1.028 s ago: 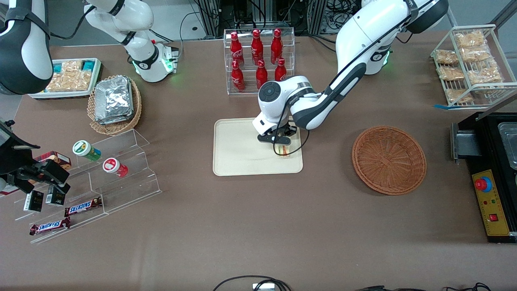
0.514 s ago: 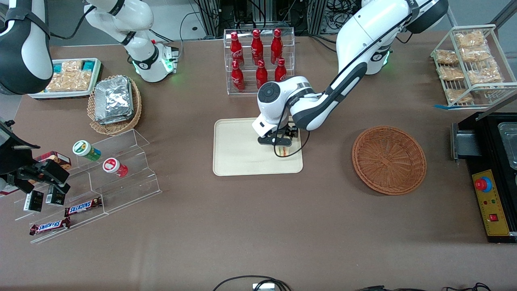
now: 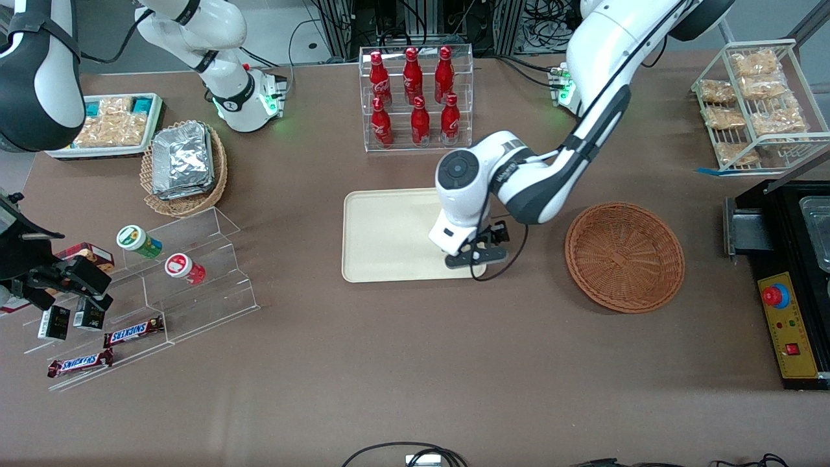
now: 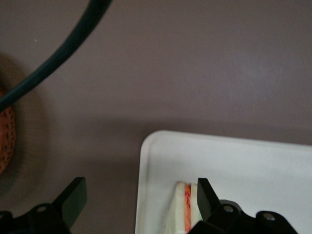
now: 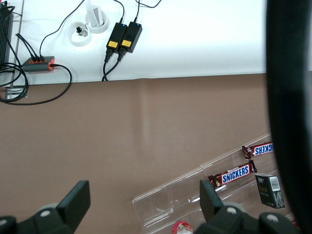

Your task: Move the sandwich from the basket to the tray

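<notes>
The sandwich [image 4: 184, 207], white bread with an orange and pink filling, lies on the cream tray [image 4: 234, 161] close to one of its corners. My left gripper [image 4: 139, 187] hovers open over that corner. One finger is right beside the sandwich and the other is out over the brown table. In the front view the gripper [image 3: 476, 255] is above the tray [image 3: 389, 233] at the corner nearest the front camera and the basket, and it hides the sandwich. The reddish-brown wicker basket [image 3: 624, 256] sits beside the tray toward the working arm's end, with nothing in it. Its edge [image 4: 6, 131] shows in the left wrist view.
A clear rack of red bottles [image 3: 415, 97] stands farther from the front camera than the tray. A tan basket of foil packs [image 3: 183, 162], a white snack tray [image 3: 110, 126] and clear display steps [image 3: 188, 272] lie toward the parked arm's end. A wire rack [image 3: 758, 104] and a black control box [image 3: 788, 324] are past the basket.
My gripper has moved nearer the front camera and toward the basket, to the tray's corner. The sandwich, seen under the fingers before, is now covered by the gripper in the front view.
</notes>
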